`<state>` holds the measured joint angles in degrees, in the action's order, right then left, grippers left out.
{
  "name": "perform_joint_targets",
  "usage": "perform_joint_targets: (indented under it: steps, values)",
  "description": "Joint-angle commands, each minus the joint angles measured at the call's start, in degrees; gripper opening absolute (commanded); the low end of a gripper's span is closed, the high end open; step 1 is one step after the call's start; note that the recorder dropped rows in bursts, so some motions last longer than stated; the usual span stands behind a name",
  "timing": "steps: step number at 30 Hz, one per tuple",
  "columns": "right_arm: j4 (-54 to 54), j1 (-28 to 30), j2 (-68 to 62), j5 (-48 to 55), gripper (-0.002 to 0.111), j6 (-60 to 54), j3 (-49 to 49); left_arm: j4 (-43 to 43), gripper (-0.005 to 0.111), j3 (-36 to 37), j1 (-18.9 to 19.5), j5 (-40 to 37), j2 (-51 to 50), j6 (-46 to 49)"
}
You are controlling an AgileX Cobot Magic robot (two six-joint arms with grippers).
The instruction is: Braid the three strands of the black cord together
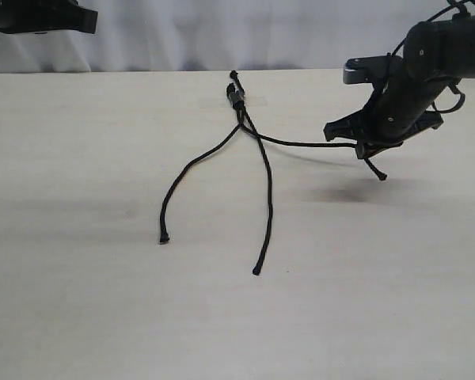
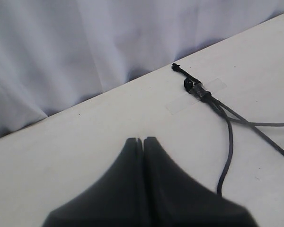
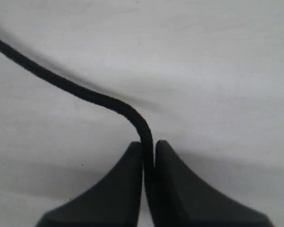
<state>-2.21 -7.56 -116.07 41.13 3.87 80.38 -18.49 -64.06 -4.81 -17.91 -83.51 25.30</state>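
Observation:
The black cord's knot (image 1: 237, 97) lies at the table's far middle under a clear tape strip (image 2: 195, 95). Its left strand (image 1: 191, 168) curves toward the front left, and the middle strand (image 1: 267, 198) runs straight forward; both lie loose. The right strand (image 1: 309, 144) is stretched off to the right, lifted above the table. My right gripper (image 1: 370, 150) is shut on that strand (image 3: 92, 96), whose knobbed tip (image 1: 382, 176) dangles below the fingers. My left gripper (image 2: 143, 140) is shut on nothing, hovering high at the far left, away from the cord.
A pale wooden table (image 1: 103, 301) carries the cord. White cloth (image 1: 222, 32) hangs behind its far edge. The left arm's body (image 1: 39, 16) shows at the top left corner.

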Motion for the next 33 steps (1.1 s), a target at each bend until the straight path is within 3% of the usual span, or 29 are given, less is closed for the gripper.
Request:
perform_joint_targets:
  steps: [1,3,5,8,9,13,17,23,33]
  values:
    - [-0.14,-0.39,-0.09,-0.93,0.034,0.44,-0.09,-0.74,0.000,0.59,-0.23,0.73,0.02,0.01]
    - [-0.37,-0.53,-0.09,-1.96,0.056,-0.31,0.28,-0.74,0.000,0.59,-0.23,0.73,0.02,0.01]
    - [1.39,-0.53,0.78,-0.59,0.061,-2.29,0.56,-0.74,0.000,0.59,-0.23,0.73,0.02,0.01]
    - [9.78,-2.78,2.57,1.41,0.049,-11.53,0.56,-0.74,0.000,0.59,-0.23,0.73,0.02,0.01]
    - [13.28,-4.88,2.73,2.19,0.040,-16.10,0.56,-0.74,0.000,0.59,-0.23,0.63,0.08,0.01]
    - [13.28,-12.48,-0.04,1.96,0.023,-18.38,-0.77,-0.74,0.000,0.59,-0.23,0.49,0.08,0.01]
    - [11.11,-15.95,-4.44,0.11,0.023,-17.98,-0.77,-0.74,0.000,0.59,-0.23,0.13,0.08,0.01]
    - [9.53,-16.80,-6.27,0.25,0.023,-14.51,-0.77,-1.71,0.000,0.59,-0.23,0.11,0.08,0.01]
    - [9.40,-28.18,-6.89,0.16,0.023,-16.05,0.15,-1.71,0.000,0.59,-0.23,0.01,0.08,0.01]
